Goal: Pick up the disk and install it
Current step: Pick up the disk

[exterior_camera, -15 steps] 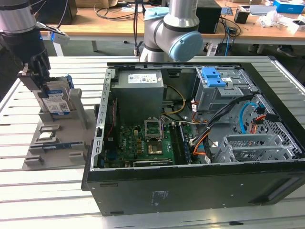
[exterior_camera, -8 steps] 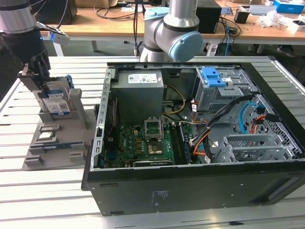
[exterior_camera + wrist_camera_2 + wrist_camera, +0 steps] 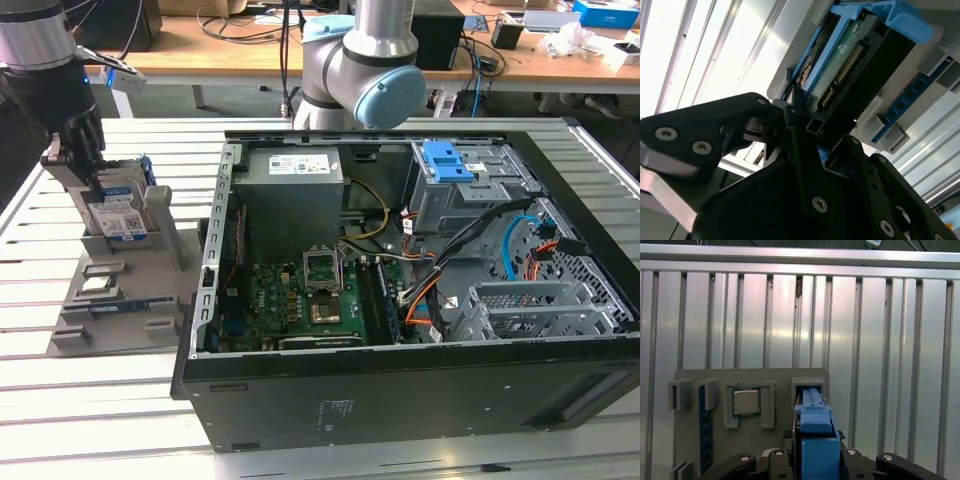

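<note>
Here, the end effector (image 3: 821, 122) clamps the disk (image 3: 118, 213) — upright in the grey holder (image 3: 130, 312).

Bright light; glare on table slats (image 3: 670, 50)

One robot arm (image 3: 345, 70) carries one pincer (image 3: 92, 170). One disk (image 3: 120, 215) stands in one grey holder (image 3: 165, 318), which in the exterior view lies at nine o'clock from the one open computer case (image 3: 400, 390). The holder also bears one processor chip (image 3: 746, 401) and one blue memory strip (image 3: 702, 430). Inside the case are one power-supply box (image 3: 290, 180), one blue caddy (image 3: 447, 160) and one green mainboard (image 3: 290, 300). All of it rests on one slatted bench (image 3: 100, 420).
</note>
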You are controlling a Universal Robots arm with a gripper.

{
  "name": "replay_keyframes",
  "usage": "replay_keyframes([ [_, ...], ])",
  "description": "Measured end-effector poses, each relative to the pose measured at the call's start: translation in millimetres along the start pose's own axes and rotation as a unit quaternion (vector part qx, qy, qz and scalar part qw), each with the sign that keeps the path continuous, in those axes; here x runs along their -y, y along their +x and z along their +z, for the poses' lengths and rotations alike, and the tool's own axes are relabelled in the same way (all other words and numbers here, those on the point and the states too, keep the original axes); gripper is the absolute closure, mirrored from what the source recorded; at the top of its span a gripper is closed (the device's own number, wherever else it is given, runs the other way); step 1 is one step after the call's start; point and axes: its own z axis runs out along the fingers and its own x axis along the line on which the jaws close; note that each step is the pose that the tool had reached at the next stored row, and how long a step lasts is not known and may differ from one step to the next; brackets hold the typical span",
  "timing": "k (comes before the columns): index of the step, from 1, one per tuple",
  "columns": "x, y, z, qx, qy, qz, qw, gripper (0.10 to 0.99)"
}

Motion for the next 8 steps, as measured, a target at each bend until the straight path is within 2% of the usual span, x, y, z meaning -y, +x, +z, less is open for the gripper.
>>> replay_keyframes([
  [1,0.0,0.0,0.0,0.0000,0.0000,0.000,1.0000,0.722],
  [8,0.0,0.0,0.2,0.0000,0.0000,0.000,1.0000,0.722],
])
